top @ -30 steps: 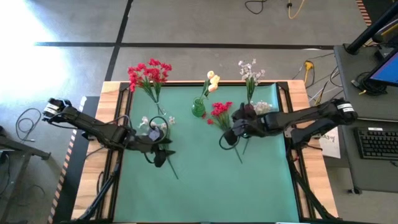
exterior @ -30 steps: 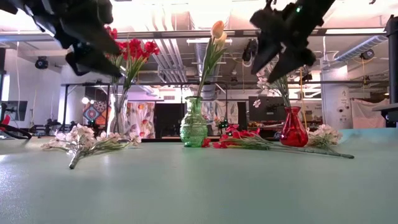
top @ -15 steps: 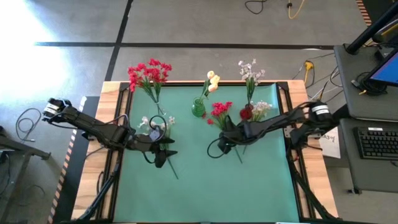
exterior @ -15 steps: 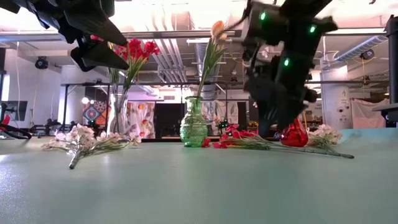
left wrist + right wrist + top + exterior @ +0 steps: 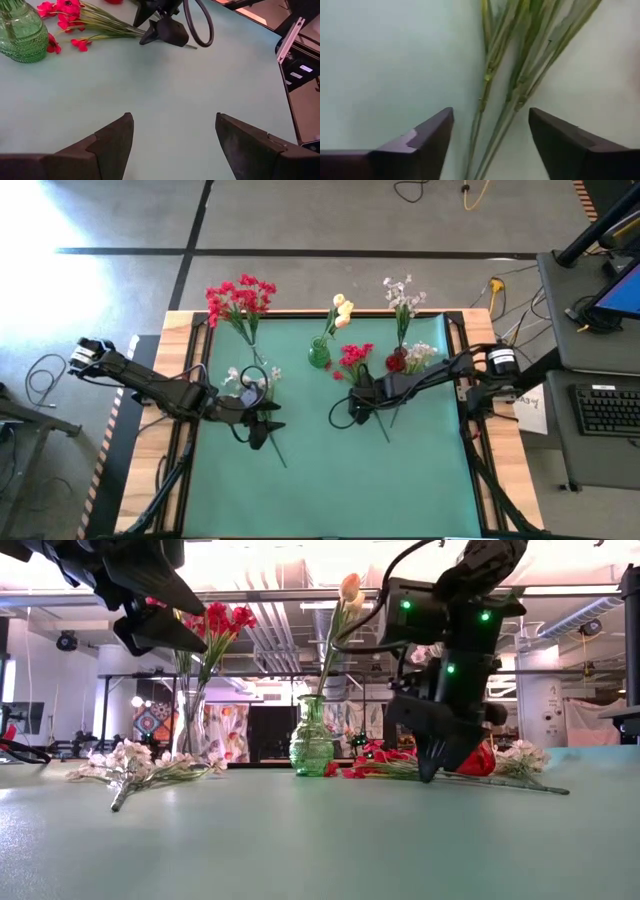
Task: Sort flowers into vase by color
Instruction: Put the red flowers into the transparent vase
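Note:
A red-bloomed flower (image 5: 354, 359) lies flat on the green mat, its blooms toward the far edge and its stems (image 5: 492, 85) running toward the near right. My right gripper (image 5: 352, 410) is open and down at the mat (image 5: 430, 772). Its fingers (image 5: 420, 142) stand on either side of those stems without touching them. My left gripper (image 5: 262, 430) hovers open above the mat (image 5: 172, 132), over the stem of a white spray (image 5: 250, 377) lying at the left. Another white spray (image 5: 422, 352) lies at the right.
Along the far edge stand a clear vase of red blooms (image 5: 240, 300), a green vase (image 5: 319, 356) with cream-yellow buds (image 5: 342, 310), and a red vase (image 5: 397, 362) with white-pink sprays (image 5: 402, 295). The mat's near half (image 5: 330, 490) is bare.
My right gripper has come down from high above the mat and shifted toward the table's near-left, ending low with its open fingers astride the lying red flower's stems. The flowers have not moved.

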Action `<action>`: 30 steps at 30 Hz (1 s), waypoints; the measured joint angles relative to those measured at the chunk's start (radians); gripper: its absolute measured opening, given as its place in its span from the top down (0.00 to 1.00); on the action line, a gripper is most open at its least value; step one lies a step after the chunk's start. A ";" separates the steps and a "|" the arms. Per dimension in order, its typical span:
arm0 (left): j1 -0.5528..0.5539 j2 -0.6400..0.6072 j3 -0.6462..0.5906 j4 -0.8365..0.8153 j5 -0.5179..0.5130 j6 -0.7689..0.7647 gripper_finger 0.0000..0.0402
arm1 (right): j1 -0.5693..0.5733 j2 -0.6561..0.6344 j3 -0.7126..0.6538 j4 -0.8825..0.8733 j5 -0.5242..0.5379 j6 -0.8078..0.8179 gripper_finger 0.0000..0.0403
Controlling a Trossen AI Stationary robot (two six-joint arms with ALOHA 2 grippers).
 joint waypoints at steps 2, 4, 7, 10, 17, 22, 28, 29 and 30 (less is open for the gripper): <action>0.000 0.006 0.000 0.001 -0.001 0.000 0.33 | 0.000 0.000 0.000 0.007 -0.015 0.000 0.45; 0.000 0.015 0.000 0.002 -0.001 -0.001 0.33 | 0.000 -0.001 0.000 0.008 -0.021 0.006 0.54; 0.000 0.035 0.000 0.008 -0.001 -0.001 0.33 | 0.000 -0.003 0.000 0.008 -0.026 0.022 0.66; 0.000 0.060 0.000 0.014 -0.002 -0.005 0.33 | 0.000 -0.003 0.000 0.007 -0.027 0.028 0.77; 0.000 0.109 0.000 0.070 -0.002 -0.005 0.33 | 0.000 -0.005 0.004 -0.008 -0.027 0.036 0.95; 0.000 0.134 0.000 0.100 -0.002 -0.005 0.33 | 0.003 -0.046 0.014 -0.064 -0.028 0.040 0.96; 0.000 0.143 0.000 0.124 -0.002 0.008 0.33 | 0.035 -0.169 0.016 -0.116 -0.056 0.046 0.97; 0.000 0.143 0.000 0.133 -0.002 0.013 0.33 | 0.043 -0.194 0.016 -0.116 -0.072 0.039 0.97; 0.000 0.142 0.000 0.144 -0.002 0.018 0.33 | 0.052 -0.217 0.016 -0.115 -0.087 0.037 0.97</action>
